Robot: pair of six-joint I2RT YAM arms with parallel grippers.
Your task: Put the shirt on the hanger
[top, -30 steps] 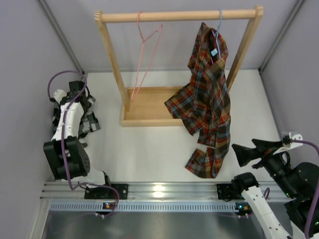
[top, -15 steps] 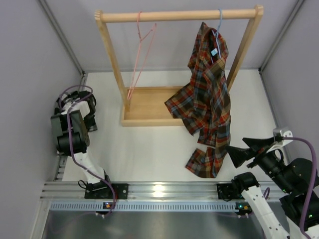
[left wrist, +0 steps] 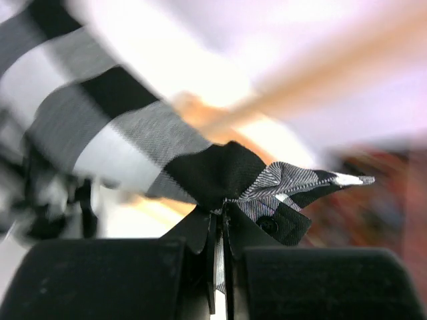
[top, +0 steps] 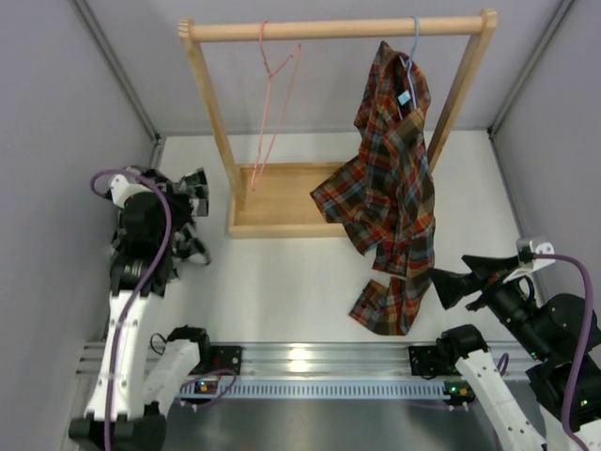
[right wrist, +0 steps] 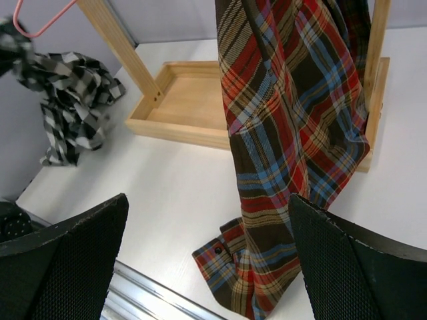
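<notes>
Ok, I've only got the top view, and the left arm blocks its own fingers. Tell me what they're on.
Observer: The left fingers are shut on a fold of the checked shirt, a button showing beside the pinch.
Operator: Give me the rest of the shirt.
Observer: Right wrist view: it is bunched up left of the rack's left post.
Operator: Now the other arm.
Observer: The right fingers are wide open, nothing held.

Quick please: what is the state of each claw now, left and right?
Left claw: closed, pinching a fold of the shirt.
Right claw: open, holding nothing.
</notes>
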